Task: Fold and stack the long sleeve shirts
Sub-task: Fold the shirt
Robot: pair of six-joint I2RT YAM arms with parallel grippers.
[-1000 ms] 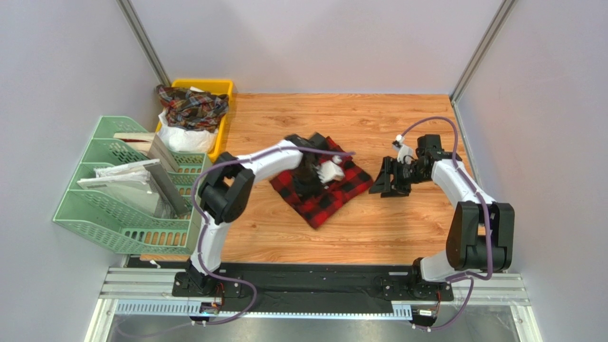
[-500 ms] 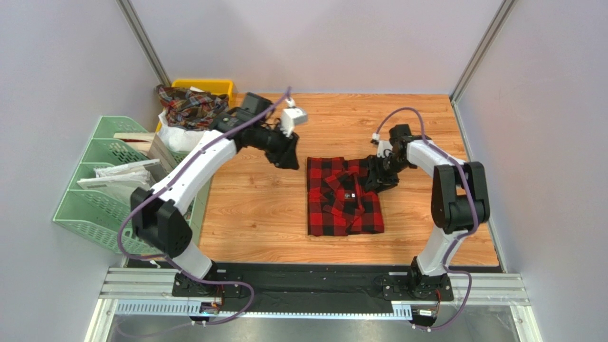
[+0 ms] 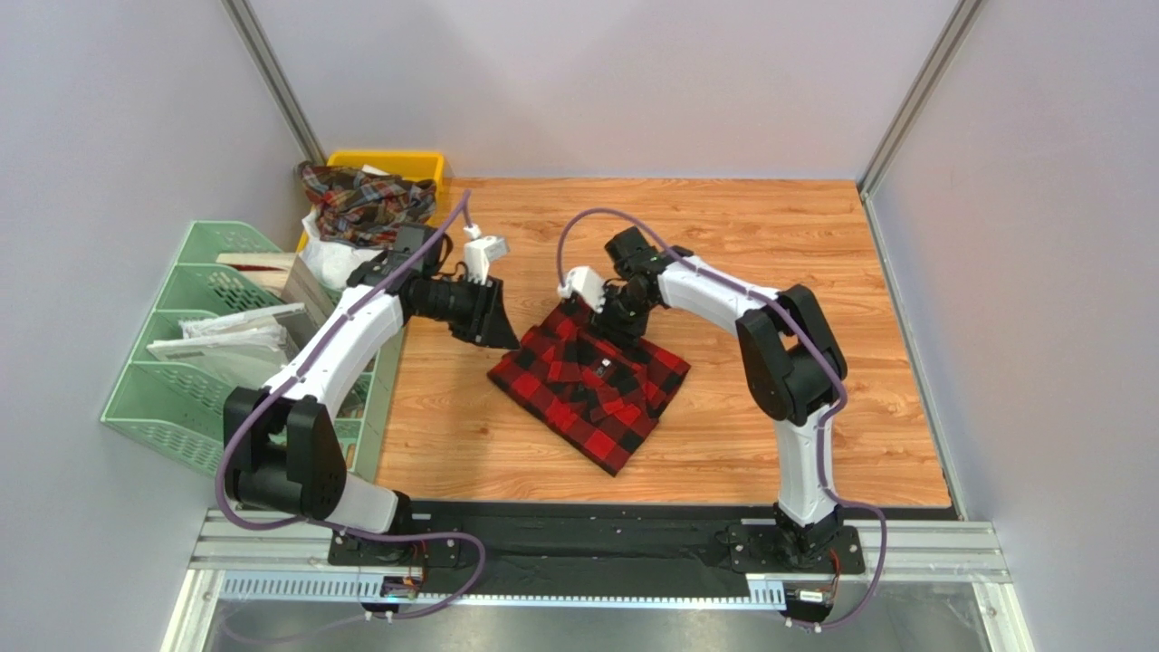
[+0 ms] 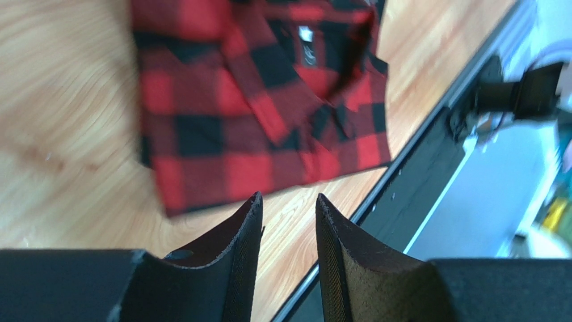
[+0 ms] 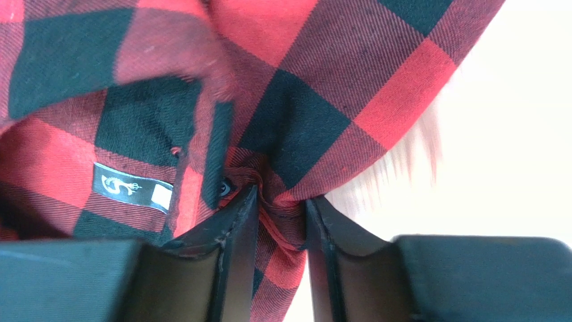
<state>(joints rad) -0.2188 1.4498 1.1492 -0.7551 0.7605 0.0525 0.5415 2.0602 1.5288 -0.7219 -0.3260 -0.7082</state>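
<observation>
A folded red-and-black check long sleeve shirt (image 3: 588, 385) lies diagonally on the wooden table, collar side up, its neck label (image 5: 131, 186) showing. My right gripper (image 3: 619, 315) is at the shirt's far edge. In the right wrist view it (image 5: 280, 191) is shut on a bunched fold of the shirt (image 5: 315, 60) beside the collar. My left gripper (image 3: 497, 323) hovers just left of the shirt's far-left corner. In the left wrist view its jaws (image 4: 287, 198) stand apart with nothing between them, and the shirt (image 4: 255, 100) lies beyond the tips. A darker plaid shirt (image 3: 365, 201) is heaped in the yellow bin.
The yellow bin (image 3: 425, 166) stands at the back left corner, with a white bag (image 3: 340, 265) inside its front part. A green file rack (image 3: 231, 353) holding papers runs along the left edge. Grey walls close in the left, back and right sides.
The shirt has turned from square to diagonal and shifted left. My right gripper moved left along its far edge and shut on the fabric. My left gripper rose well above the table.
</observation>
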